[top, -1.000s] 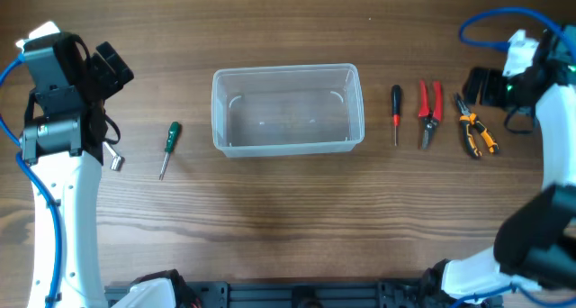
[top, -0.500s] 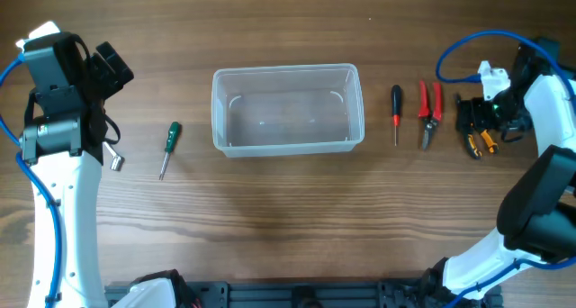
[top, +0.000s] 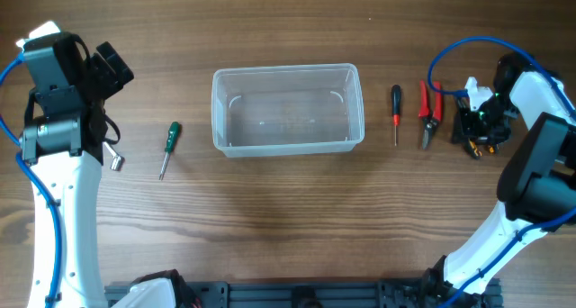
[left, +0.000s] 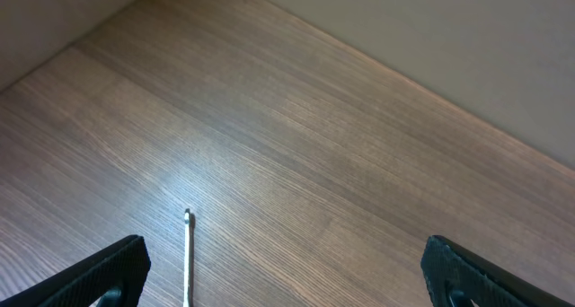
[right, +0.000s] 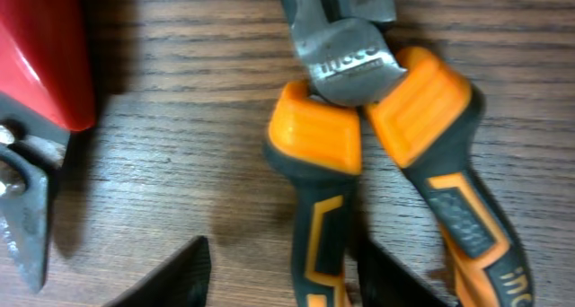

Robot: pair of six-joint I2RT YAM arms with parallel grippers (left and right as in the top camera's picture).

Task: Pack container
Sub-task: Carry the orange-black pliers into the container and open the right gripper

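The left gripper (left: 283, 258) is held wide open above the table (top: 270, 227). The shaft of the silver metal tool is seen below the gap, nearer one finger than the other. A straight descent from there could land a fingertip on the shaft, and the tool would likely be rolled away.

Further right, the right gripper (right: 278, 276) is about half open and low over the orange pliers (right: 377, 154). Only one of the two handles is between the fingers (right: 171, 276); the other lies outside the second finger. If the fingers are closed as they stand, a single handle would be caught, and the pliers could swing open or twist out of the grasp on a lift (the head is ahead of the fingertips and would hang unsupported). The red snips (right: 36, 83) lie just outside the first finger and could be nudged.

As for room, bare wood is left all round the left fingers. The container (top: 288, 110) is standing open and empty between the two arms, well apart from both grippers. Its raised rim is the edge to be cleared by anything carried in. A red-handled screwdriver (top: 395, 114) lies between it and the snips, so little free space is left on that side of the right fingers.
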